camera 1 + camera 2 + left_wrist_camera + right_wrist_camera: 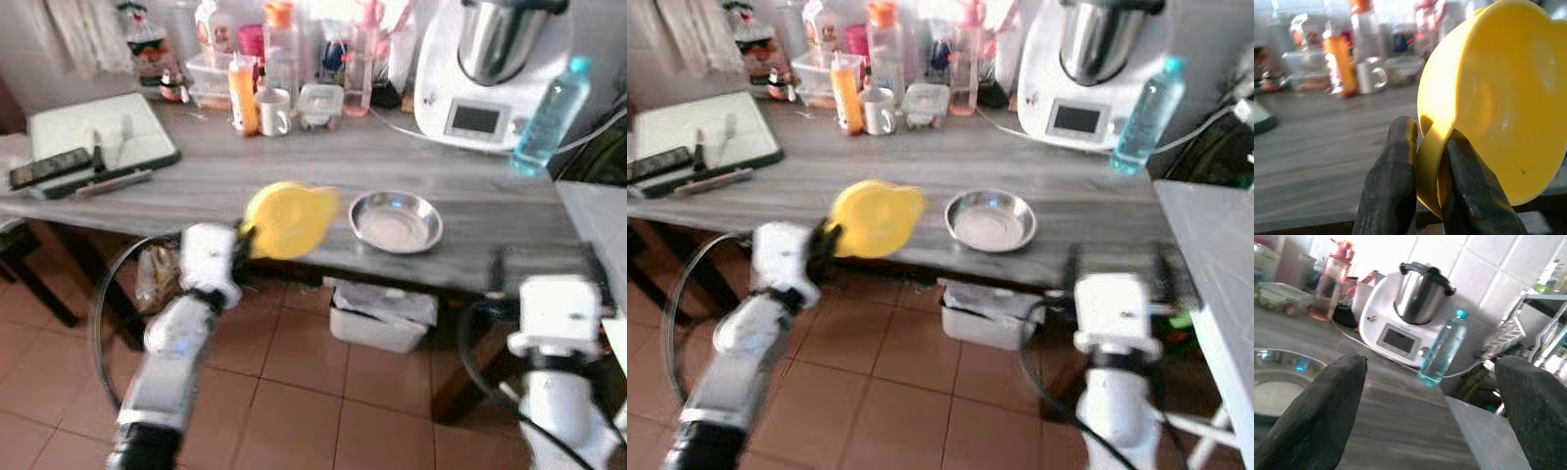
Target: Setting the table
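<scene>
The left gripper (pixel 1425 161) pinches the rim of a yellow bowl (pixel 289 219), holding it tilted on edge above the front edge of the grey table (pixel 294 166), just beside a steel dish (pixel 395 220). The right gripper (pixel 1430 396) hangs with fingers spread wide near the table's right end, facing a water bottle (pixel 1442 355) and a white kitchen machine (pixel 1400 313). Motion blur softens both head views, and the bottles and cup at the back are hard to make out.

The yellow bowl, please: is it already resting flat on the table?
No, the left claw pinches the yellow bowl by its rim and holds it tilted above the table edge.
</scene>
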`<state>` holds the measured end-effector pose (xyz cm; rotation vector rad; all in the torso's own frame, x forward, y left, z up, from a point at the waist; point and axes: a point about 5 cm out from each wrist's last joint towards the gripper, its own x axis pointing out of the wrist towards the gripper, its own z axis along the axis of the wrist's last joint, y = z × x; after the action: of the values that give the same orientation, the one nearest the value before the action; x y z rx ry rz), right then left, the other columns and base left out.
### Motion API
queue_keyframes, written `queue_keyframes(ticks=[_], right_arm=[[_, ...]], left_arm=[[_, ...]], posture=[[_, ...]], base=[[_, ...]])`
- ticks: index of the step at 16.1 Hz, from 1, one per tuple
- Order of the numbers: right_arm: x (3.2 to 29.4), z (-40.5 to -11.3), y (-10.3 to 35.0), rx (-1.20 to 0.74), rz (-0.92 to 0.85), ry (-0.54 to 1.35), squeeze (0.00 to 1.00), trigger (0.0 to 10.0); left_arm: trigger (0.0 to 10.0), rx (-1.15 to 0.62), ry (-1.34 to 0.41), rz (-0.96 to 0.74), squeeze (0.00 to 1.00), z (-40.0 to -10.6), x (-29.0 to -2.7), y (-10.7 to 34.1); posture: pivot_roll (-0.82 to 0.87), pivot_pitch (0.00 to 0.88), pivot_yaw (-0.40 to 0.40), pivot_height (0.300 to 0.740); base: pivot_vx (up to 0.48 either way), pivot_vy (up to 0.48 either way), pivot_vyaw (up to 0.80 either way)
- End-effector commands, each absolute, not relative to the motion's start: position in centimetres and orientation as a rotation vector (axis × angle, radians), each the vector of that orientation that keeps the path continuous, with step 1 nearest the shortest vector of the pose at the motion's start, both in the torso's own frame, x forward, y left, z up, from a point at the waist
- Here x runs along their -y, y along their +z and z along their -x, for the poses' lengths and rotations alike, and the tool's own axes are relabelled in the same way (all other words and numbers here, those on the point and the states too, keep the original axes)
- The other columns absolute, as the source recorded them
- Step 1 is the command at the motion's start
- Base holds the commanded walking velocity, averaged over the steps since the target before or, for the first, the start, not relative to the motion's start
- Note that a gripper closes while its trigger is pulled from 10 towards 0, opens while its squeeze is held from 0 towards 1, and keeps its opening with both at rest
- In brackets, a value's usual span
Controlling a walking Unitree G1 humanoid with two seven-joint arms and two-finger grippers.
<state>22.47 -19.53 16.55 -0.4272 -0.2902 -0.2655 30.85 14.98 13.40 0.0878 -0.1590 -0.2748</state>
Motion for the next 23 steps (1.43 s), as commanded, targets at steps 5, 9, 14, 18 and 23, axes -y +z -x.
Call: queue_keyframes(ticks=[5, 9, 14, 18, 23], right_arm=[[20.2, -22.2, 16.6, 0.282, 0.447, -0.292, 0.00, 10.0], [20.1, -21.8, 16.3, 0.241, 0.332, -0.283, 0.00, 10.0], [19.1, -20.7, 15.1, 0.182, 0.260, -0.216, 0.00, 10.0], [18.1, -20.9, 15.8, 0.165, 0.218, -0.114, 0.00, 10.0], [18.0, -20.8, 15.4, 0.140, 0.218, -0.104, 0.00, 10.0]], left_arm=[[10.0, 0.175, -0.318, -0.075, 0.00, -30.9, -13.8, 13.7], [10.0, 0.174, -0.319, -0.073, 0.00, -30.9, -13.7, 13.7], [10.0, 0.170, -0.325, -0.071, 0.00, -30.9, -13.6, 13.6], [10.0, 0.165, -0.330, -0.071, 0.00, -31.0, -13.5, 13.6], [10.0, 0.163, -0.344, -0.069, 0.00, -30.9, -13.2, 13.6]], posture=[[0.14, 0.091, -0.014, 0.740], [0.14, 0.092, -0.016, 0.740], [0.13, 0.094, -0.017, 0.740], [0.13, 0.094, -0.014, 0.740], [0.12, 0.098, -0.013, 0.740]], base=[[0.329, 0.000, 0.00], [0.279, 0.000, 0.00], [0.264, 0.000, 0.00], [0.254, 0.000, 0.00], [0.262, 0.000, 0.00]])
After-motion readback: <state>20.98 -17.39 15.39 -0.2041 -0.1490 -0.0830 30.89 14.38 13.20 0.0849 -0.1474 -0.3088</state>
